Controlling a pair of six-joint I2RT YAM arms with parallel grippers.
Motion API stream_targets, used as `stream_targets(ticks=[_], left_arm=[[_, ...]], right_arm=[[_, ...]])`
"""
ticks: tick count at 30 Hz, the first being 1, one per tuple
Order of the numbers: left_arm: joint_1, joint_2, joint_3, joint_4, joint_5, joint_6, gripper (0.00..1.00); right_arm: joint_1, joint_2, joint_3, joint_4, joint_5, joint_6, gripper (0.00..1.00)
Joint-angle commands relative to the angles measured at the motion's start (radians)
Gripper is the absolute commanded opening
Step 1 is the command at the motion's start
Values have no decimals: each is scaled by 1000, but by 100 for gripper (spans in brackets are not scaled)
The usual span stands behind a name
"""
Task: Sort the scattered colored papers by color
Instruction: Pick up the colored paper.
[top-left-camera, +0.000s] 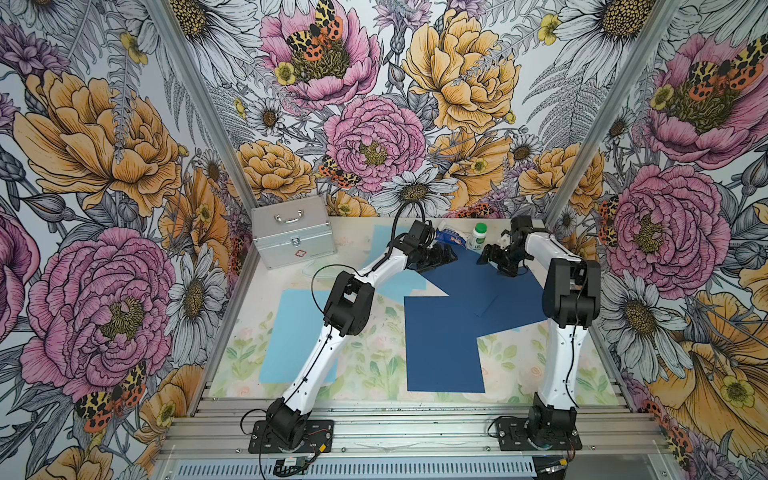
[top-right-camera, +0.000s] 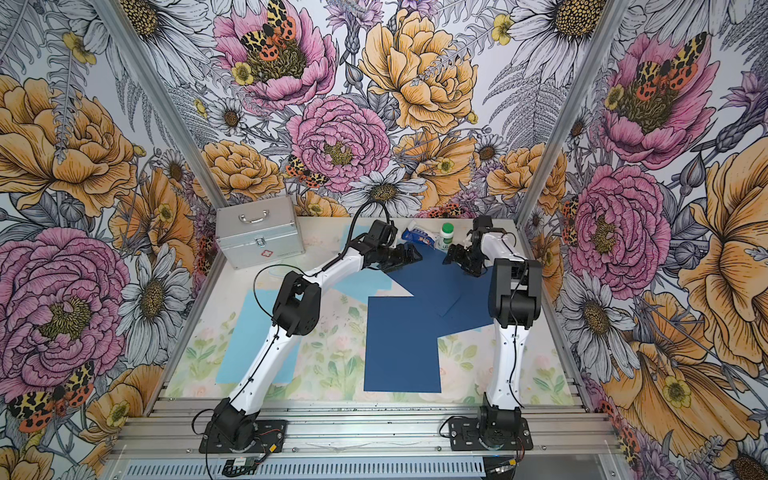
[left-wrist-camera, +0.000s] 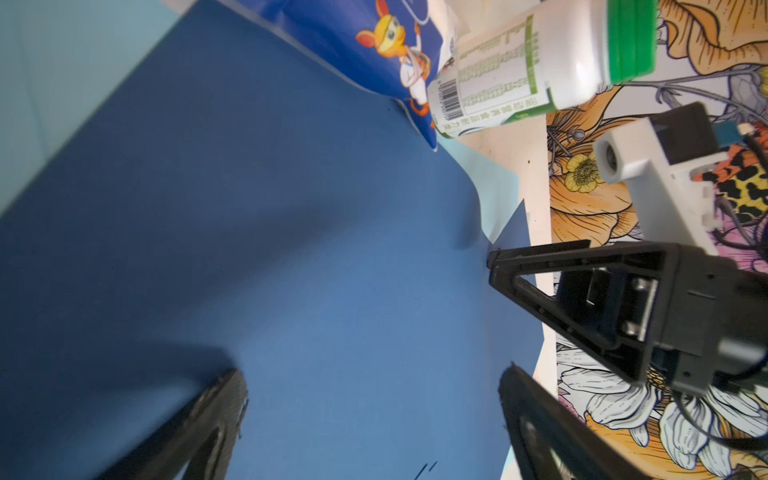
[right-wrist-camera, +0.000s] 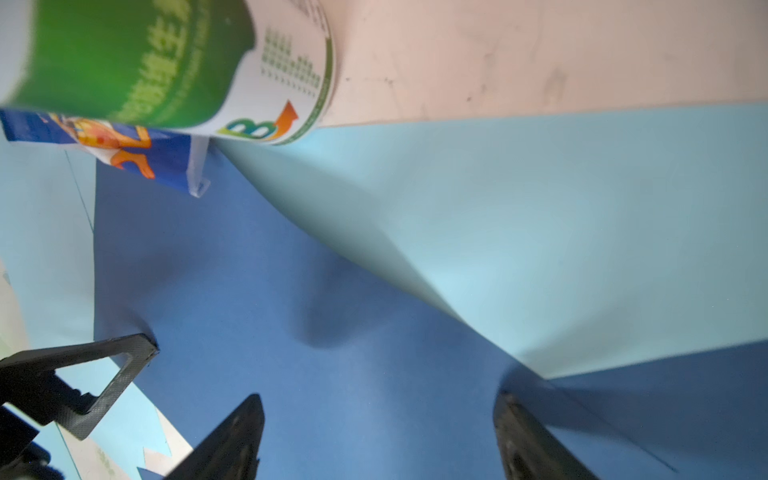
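A floral-printed bench (top-left-camera: 374, 374) stands inside an enclosure whose walls carry large flower prints. Two white-and-black robot arms, the left arm (top-left-camera: 316, 361) and the right arm (top-left-camera: 559, 365), reach from the bench's front edge toward its far edge.

Dark navy papers (top-left-camera: 444, 353) cover the middle and right of the bench. One sheet lies flat near the front edge, and others overlap it at angles and run back toward the far right corner. Light sky blue papers (top-left-camera: 286, 332) lie scattered. One sheet is flat near the front left corner, partly under the left arm, and more show beneath that arm at the middle and by the far edge. In the right wrist view a navy sheet's curled edge rises over the light sky blue.

A silver metal case (top-left-camera: 293, 237) with a handle and latch sits at the far left corner.

The left end effector (left-wrist-camera: 372, 372) is low over a navy sheet near the far edge, with its jaws spread wide and nothing between them. The right end effector (right-wrist-camera: 379, 397) faces it from close by. Its jaws are also wide and empty, over navy paper beside the curled edge.

A white bottle with a green cap (top-left-camera: 478, 239) stands upright at the far edge. A crinkled blue-and-white packet (top-left-camera: 451, 239) lies just beside it.
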Motion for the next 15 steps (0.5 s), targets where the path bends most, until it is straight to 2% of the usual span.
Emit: stream_targets(ticks=[1,3,6,9,15], left_arm=[[-45,94,8,-92,55,-47,98],[-54,109,34,-92,68,-54,98],[-65,122,50,-92,81,-63,98],[-70,126,61,-91,92,-67,98],[-71,126,81,-91,115,-76,98]], right_arm=[[33,77,8,-121,-73,-48,86],[29,84,26,-144,-138,-68,86],[31,88,33,-150,-147,-54,86],[38,96,32,-143,-224,-35,83],[72,105,40,-117,-236,8,81]])
